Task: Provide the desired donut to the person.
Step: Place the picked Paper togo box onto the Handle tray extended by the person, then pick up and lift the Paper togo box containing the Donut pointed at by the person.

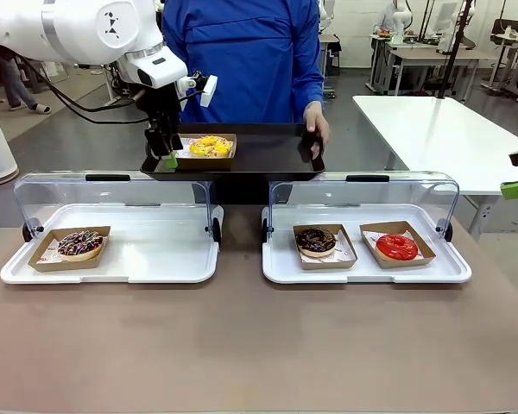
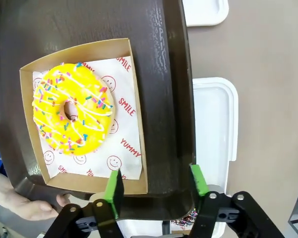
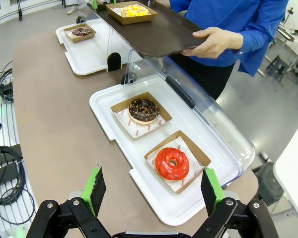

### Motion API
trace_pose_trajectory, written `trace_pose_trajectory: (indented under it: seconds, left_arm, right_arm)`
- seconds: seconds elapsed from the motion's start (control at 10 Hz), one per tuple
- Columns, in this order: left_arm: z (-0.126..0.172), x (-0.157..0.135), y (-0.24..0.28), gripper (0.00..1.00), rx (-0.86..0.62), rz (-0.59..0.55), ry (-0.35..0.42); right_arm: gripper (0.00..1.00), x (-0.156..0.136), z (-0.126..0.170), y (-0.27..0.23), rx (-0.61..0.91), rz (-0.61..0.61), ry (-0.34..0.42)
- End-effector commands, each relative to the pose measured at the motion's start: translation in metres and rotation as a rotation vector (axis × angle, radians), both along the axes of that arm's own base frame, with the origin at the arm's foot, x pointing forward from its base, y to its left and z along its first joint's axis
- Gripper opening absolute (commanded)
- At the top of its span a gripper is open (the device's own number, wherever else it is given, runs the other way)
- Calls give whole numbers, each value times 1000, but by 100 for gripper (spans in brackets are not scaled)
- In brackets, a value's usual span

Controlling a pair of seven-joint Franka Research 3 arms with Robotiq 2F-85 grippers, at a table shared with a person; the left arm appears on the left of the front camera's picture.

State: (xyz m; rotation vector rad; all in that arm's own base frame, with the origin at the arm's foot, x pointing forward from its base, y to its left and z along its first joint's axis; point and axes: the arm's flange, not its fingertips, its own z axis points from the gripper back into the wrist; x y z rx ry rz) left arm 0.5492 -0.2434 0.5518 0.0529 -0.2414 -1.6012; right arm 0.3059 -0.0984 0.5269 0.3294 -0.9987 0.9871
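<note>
A yellow sprinkled donut (image 1: 211,145) (image 2: 72,115) (image 3: 134,9) lies in a brown cardboard tray (image 2: 137,124) on the dark serving tray (image 1: 268,155) (image 2: 176,89) (image 3: 159,34) that the person in the blue jacket (image 1: 242,52) (image 3: 238,20) holds over the far table edge. My left gripper (image 1: 168,155) (image 2: 156,186) is open just above the near edge of the cardboard tray, one finger over its rim, nothing held. My right gripper (image 3: 151,191) hangs open above the table's right end, with a green pad (image 1: 515,188) at the front view's right edge.
Two white display trays with raised clear lids sit on the table: the left one (image 1: 155,263) holds a chocolate sprinkled donut (image 1: 80,244), the right one (image 1: 449,267) (image 3: 114,129) a chocolate donut (image 1: 316,241) (image 3: 143,110) and a red donut (image 1: 397,247) (image 3: 172,163). Cables (image 3: 5,173) lie beside the table.
</note>
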Motion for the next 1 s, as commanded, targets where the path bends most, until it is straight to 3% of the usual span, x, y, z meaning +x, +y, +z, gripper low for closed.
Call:
trace_pose_trajectory:
  seconds: [0.0,0.6,0.9]
  left_arm:
    - [4,4,2,100,-22,-16,31]
    - [7,-5,9,100,-25,-21,37]
    - [3,-14,10,100,-24,-32,82]
  right_arm:
    - [100,2,-1,0,20,8,-6]
    - [100,2,-1,0,20,8,-6]
    - [100,2,-1,0,20,8,-6]
